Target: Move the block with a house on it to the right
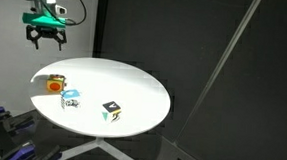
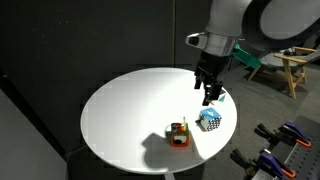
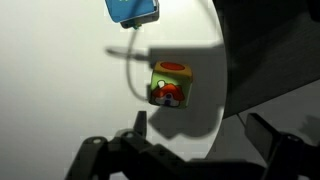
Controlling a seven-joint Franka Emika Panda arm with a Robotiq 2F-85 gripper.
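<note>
Nearby, 1 blue-and-white cube [image 2: 209,120] sits beside the house block [image 2: 179,134].

Three cubes rest on a round table [image 1: 131,127]. The block with a house on it [image 1: 55,84] lies nearest the rim at the left of an exterior view. A second cube [image 1: 70,99] sits just beside it, apart from it. A third cube [image 1: 112,110] lies well apart to the right, near the front edge. The gripper [image 1: 45,39] hangs above the table, seemingly behind the first two cubes. In the wrist view the block [image 3: 168,84] lies ahead of the gripper [image 3: 200,135], with the second cube [image 3: 132,10] beyond it at the top edge.
</note>
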